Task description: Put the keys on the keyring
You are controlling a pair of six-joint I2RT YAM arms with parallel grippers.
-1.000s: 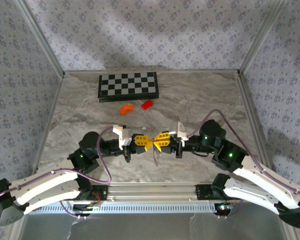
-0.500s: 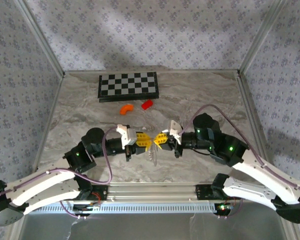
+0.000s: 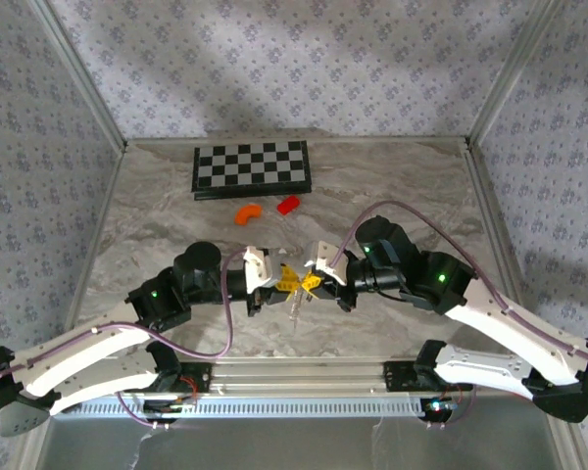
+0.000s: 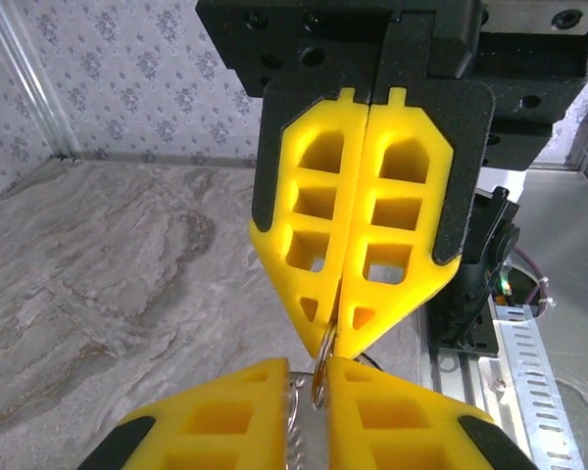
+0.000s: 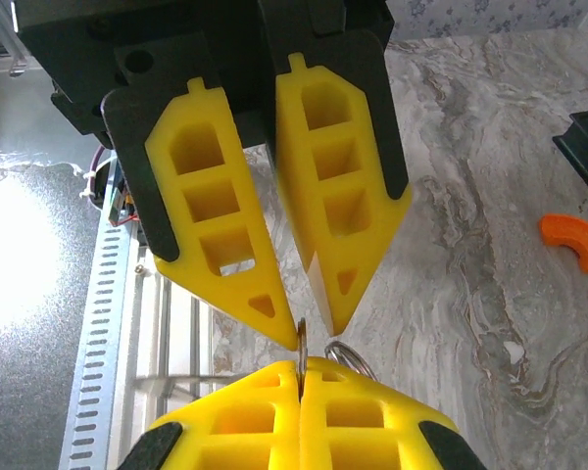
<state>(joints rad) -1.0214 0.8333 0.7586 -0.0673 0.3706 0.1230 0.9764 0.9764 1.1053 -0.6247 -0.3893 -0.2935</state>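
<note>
Right gripper [image 5: 301, 368] clamps the keyring [image 4: 319, 364]; left gripper [image 4: 309, 380] jaws sit narrowly apart around it, grip uncertain.

The desk [image 3: 392, 186] looks like grey stone with wavy lines. Three walls [image 3: 274, 59] with tiny flowers stand around it. Shiny metal poles [image 3: 90, 90] sit in the corners. Soft light falls on the back wall.

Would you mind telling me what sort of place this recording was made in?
Probably a robotics lab test cell: a marble-look table boxed in by patterned wall panels, a left arm and right arm bolted on, and a checkerboard.
</note>
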